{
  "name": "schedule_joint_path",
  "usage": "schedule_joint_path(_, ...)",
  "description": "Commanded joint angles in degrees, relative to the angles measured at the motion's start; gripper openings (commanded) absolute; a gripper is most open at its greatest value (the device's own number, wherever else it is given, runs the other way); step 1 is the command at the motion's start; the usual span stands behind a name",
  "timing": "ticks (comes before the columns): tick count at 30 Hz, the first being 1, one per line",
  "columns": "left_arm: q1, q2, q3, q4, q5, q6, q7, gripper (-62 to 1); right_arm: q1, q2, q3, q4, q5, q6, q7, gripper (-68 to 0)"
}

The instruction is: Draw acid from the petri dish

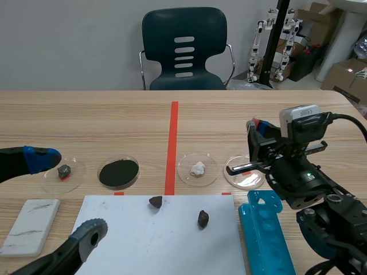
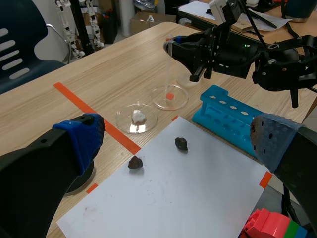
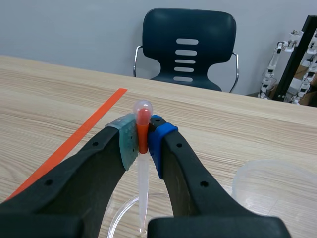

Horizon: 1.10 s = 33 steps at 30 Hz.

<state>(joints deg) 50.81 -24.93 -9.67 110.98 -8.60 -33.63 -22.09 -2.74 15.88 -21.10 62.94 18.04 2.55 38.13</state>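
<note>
Step in hand: draw. Pipette [image 3: 142, 171] is clamped at its orange bulb by R tool [image 3: 142, 136]. Tip is hung over petri dish [image 1: 243, 184], at 3 o'clock of white lump [image 1: 198, 168]. Dish looks clear; liquid level can't be told.
Next, as judged: tip to be dipped, bulb pinched then eased.
L tool [image 1: 66, 193]: fingers apart, nothing held.
Other dishes, toward 9 o'clock: white lump; black powder [image 1: 118, 173]; dark stone [image 1: 64, 171].

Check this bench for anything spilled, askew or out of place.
Nothing looks spilled or broken. The only oddity: two dark stones lie loose on the white sheet, while other samples sit in dishes. The right tool holds the pipette upright over the clear dish.
</note>
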Motion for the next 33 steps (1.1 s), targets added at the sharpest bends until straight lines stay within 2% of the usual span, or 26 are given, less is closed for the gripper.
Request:
schedule_joint_path(1,0.4,0.3,-0.1,0.3,-0.6,0.0,-0.8,1.1,0.7,0.3,0.4,0.2,0.2,0.0,1.0,-62.0)
schedule_joint_path(33,0.4,0.3,-0.1,0.3,-0.6,0.0,-0.8,1.1,0.7,0.3,0.4,0.2,0.0,0.0,0.8,-60.9)
